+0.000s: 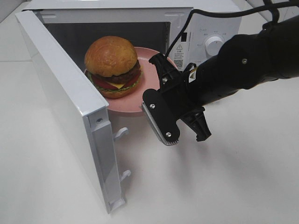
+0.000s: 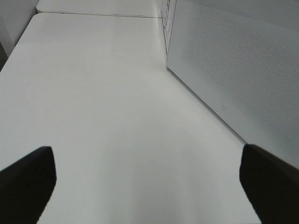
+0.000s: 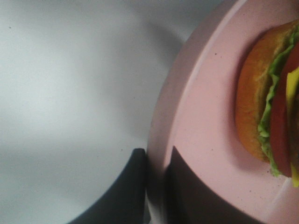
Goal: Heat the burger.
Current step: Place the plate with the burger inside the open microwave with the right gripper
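The burger [image 1: 112, 66], with a golden-brown bun and red, yellow and green layers, sits on a pink plate [image 1: 126, 106] at the mouth of the open microwave [image 1: 140, 14]. My right gripper [image 1: 159, 59] comes in from the right and is shut on the plate's rim. The right wrist view shows its dark fingers [image 3: 126, 186] on either side of the plate's rim [image 3: 196, 93], with the burger [image 3: 266, 93] close by. My left gripper [image 2: 147, 186] stands open over the bare table, with nothing between its fingers. It is out of the high view.
The microwave door [image 1: 60, 93] swings out to the left toward the table's front, with latch hooks on its edge. Its outer face [image 2: 233, 70] stands beside the left gripper. The control knob [image 1: 214, 44] is on the panel at the right. White table [image 1: 243, 177] surrounds everything.
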